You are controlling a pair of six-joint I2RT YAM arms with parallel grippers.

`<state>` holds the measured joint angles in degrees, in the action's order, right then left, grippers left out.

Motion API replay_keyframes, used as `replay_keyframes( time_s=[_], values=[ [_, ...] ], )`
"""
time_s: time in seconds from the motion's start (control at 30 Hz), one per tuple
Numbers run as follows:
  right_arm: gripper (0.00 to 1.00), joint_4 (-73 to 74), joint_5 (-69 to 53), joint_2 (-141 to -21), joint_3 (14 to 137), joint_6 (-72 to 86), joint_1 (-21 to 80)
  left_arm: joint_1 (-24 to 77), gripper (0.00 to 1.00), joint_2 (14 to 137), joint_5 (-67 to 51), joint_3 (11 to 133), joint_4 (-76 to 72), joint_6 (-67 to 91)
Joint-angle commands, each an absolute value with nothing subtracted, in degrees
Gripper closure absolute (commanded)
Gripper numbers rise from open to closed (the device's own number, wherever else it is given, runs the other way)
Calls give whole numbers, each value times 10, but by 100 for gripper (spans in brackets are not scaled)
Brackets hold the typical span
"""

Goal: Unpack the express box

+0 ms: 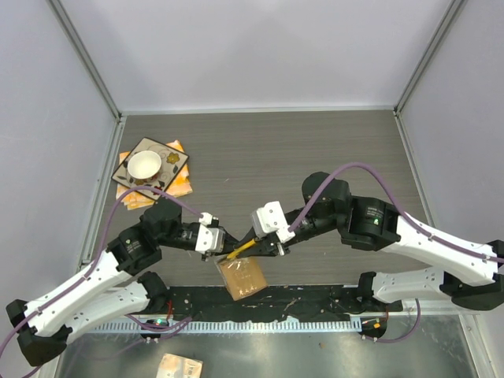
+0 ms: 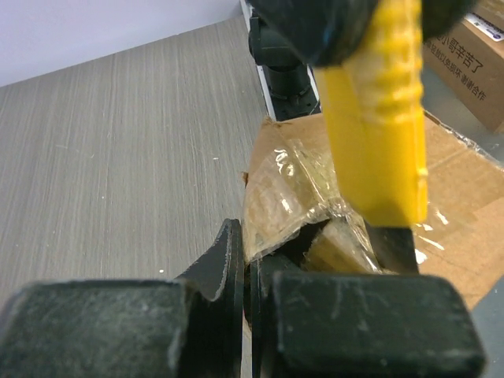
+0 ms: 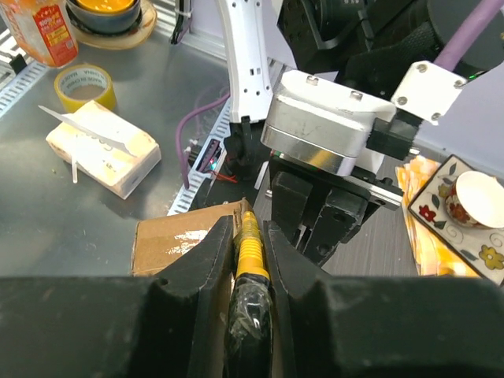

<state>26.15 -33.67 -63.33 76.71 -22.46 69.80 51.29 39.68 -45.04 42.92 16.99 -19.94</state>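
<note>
The small brown cardboard express box (image 1: 242,277) is held in the air above the near edge of the grey wood-grain table (image 1: 315,150), between the two arms. What it holds does not show. The left gripper (image 2: 249,276), jaws closed to a slit, pinches crumpled clear tape (image 2: 295,220) at the box's corner. The right gripper (image 3: 249,236) is clamped on a yellow utility knife (image 3: 250,253), held over the box's taped top. Well beyond the box, to its left, a white cup (image 1: 145,164) stands on a square flower-patterned plate (image 1: 177,185). The right wrist view shows a yellow tape roll (image 3: 83,85) and a pale tissue pack (image 3: 106,146) past the box.
</note>
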Motion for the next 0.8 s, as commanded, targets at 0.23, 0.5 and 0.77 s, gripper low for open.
replay_keyframes(
  time_s=[0.23, 0.5, 0.77],
  values=[
    [99, 410, -212, -650, 776, -265, 708, 505, 100, 388, -525, 460, 117, -159],
    [99, 453, -157, -618, 782, -251, 719, 499, 100, 386, -539, 454, 126, -162],
    [99, 444, -57, -563, 762, -241, 727, 493, 100, 380, -536, 451, 131, -163]
  ],
)
